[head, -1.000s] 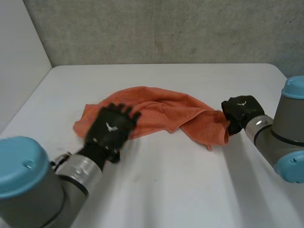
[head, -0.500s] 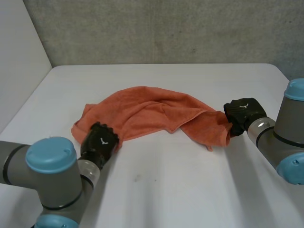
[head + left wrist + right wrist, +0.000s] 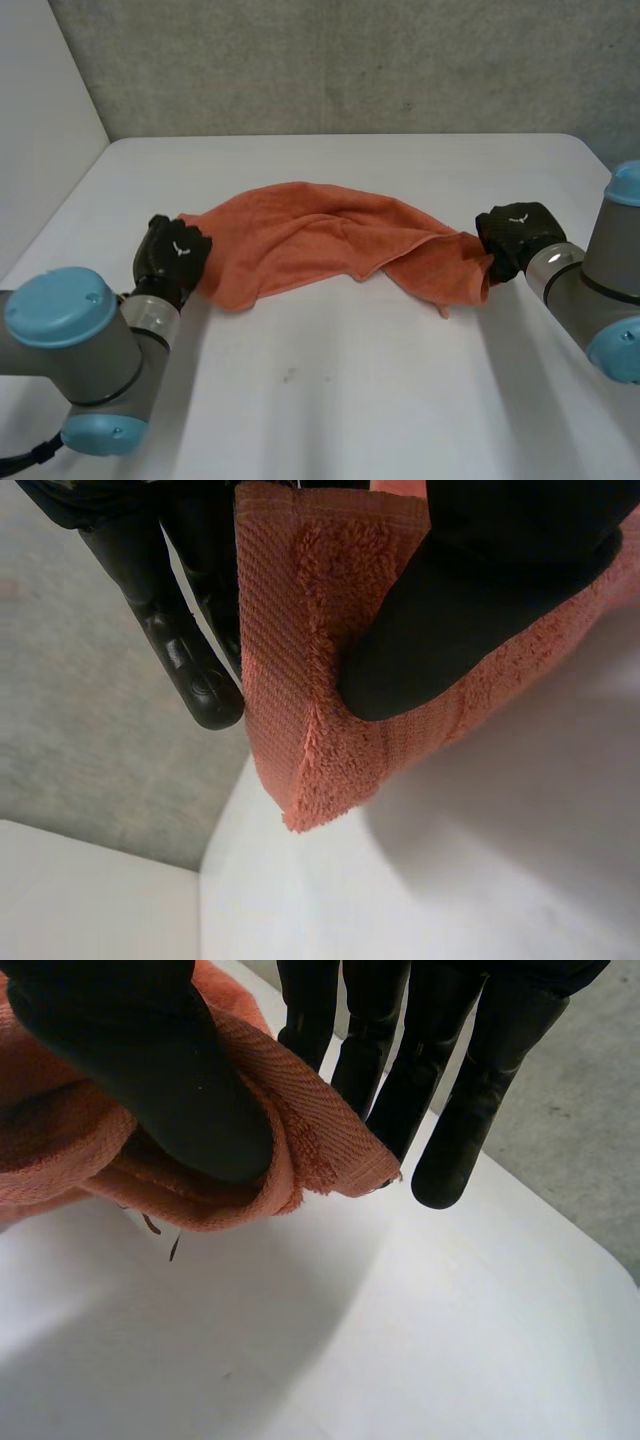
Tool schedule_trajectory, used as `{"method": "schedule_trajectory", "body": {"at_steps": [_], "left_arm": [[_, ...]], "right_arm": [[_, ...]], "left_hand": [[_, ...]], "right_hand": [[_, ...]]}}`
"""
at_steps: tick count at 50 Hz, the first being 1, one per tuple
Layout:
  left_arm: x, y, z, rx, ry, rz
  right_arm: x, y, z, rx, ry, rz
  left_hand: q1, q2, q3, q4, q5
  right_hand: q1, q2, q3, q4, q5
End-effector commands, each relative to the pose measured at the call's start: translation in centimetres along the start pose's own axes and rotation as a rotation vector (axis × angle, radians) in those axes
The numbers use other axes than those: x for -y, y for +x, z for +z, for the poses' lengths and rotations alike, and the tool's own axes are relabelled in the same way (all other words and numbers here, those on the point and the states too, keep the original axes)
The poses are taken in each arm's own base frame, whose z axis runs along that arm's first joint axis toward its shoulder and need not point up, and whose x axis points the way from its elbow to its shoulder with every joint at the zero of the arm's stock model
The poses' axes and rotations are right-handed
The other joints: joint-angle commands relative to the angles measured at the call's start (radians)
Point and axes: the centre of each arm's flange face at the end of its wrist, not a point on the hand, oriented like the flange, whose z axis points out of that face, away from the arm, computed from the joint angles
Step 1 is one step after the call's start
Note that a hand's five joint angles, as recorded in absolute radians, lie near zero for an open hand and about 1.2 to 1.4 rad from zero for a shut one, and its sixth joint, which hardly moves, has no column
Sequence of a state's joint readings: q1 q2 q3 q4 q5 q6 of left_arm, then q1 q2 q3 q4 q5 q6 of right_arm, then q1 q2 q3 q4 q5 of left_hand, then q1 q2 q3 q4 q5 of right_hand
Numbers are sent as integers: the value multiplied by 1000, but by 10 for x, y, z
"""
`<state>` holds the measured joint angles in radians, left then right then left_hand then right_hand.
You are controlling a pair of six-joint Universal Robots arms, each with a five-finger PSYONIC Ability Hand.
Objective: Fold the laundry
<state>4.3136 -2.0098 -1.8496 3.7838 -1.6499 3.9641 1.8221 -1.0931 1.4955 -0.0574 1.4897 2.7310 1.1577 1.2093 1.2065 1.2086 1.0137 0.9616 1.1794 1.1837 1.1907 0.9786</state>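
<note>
An orange towel (image 3: 320,245) lies rumpled across the middle of the white table (image 3: 350,400), stretched between both hands. My left hand (image 3: 172,255) is shut on the towel's left end; in the left wrist view its thumb (image 3: 470,610) pinches a hemmed corner of the towel (image 3: 300,710) against the fingers (image 3: 190,660). At the towel's right end my right hand (image 3: 512,235) is shut on it. Its thumb (image 3: 150,1070) presses the towel's folded edge (image 3: 310,1150) against the straight fingers (image 3: 450,1090), in the right wrist view.
A grey wall (image 3: 330,65) runs behind the table's far edge. A pale wall (image 3: 40,130) stands at the left. Bare tabletop lies in front of the towel and behind it.
My left hand slid off the top of the towel to its left end and closed on the corner. The towel's left side has been drawn out flatter. The right hand stayed put.
</note>
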Motion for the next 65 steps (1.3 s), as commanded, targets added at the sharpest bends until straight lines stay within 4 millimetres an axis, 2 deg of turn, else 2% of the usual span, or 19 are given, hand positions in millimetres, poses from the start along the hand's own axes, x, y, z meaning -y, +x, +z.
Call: {"method": "schedule_trajectory", "body": {"at_steps": [1,9,14,21,25,29,34,36,37,39,45,48,53,55,58,60,61,63,65], "left_arm": [[38,-59,-4,135,123,-138],[42,-119,-16,179,62,-359],[26,-125,-19,101,-34,-436],[-6,-96,-14,-37,-169,-492],[-25,-68,2,-110,-238,-498],[-23,-67,21,-110,-212,-498],[11,-99,60,-14,-43,-498],[51,-143,80,118,139,-547],[51,-144,80,119,140,-548],[90,-197,86,297,338,-615],[133,-253,68,490,574,-632],[142,-258,62,515,631,-631],[121,-227,65,442,537,-645],[97,-198,68,377,446,-650],[84,-183,69,343,400,-653],[51,-150,67,280,277,-667],[51,-150,67,279,277,-667],[18,-115,62,212,148,-674],[7,-102,58,187,102,-679]], "right_arm": [[23,31,-9,-42,6,-26],[42,62,-40,57,-125,-212],[40,69,-52,100,-185,-377],[25,62,-44,130,-207,-455],[9,61,-16,103,-184,-474],[13,69,5,11,-106,-506],[56,83,33,-232,111,-557],[110,95,36,-441,315,-552],[111,95,35,-443,316,-552],[161,106,22,-596,529,-504],[213,116,-17,-684,801,-437],[203,111,-19,-607,807,-411],[160,87,-5,-433,710,-406],[130,69,0,-320,630,-416],[102,52,2,-198,552,-421],[88,49,4,-151,514,-426],[88,49,4,-150,513,-426],[50,44,8,-51,426,-437],[28,38,11,4,385,-449]], "left_hand": [[239,187,190,188,208],[239,187,190,188,208],[239,187,190,188,208],[239,187,190,188,208],[239,187,190,188,208],[239,187,190,188,208],[239,187,190,188,208],[239,187,190,188,208],[239,187,190,188,208],[239,187,190,188,208],[239,187,190,188,208],[239,187,190,188,208],[239,187,190,188,208],[239,187,190,188,208],[239,187,190,188,208],[239,187,190,188,208],[239,187,190,188,208],[239,187,190,188,208],[239,187,190,188,208]], "right_hand": [[435,217,213,206,243],[435,217,213,206,243],[435,217,213,206,243],[435,217,213,206,243],[435,217,213,206,243],[435,217,213,206,243],[435,217,213,206,243],[435,217,213,206,243],[435,217,213,206,243],[435,217,213,206,243],[435,217,213,206,243],[435,217,213,206,243],[435,217,213,206,243],[435,217,213,206,243],[435,217,213,206,243],[435,217,213,206,243],[435,217,213,206,243],[435,217,213,206,243],[435,217,213,206,243]]}}
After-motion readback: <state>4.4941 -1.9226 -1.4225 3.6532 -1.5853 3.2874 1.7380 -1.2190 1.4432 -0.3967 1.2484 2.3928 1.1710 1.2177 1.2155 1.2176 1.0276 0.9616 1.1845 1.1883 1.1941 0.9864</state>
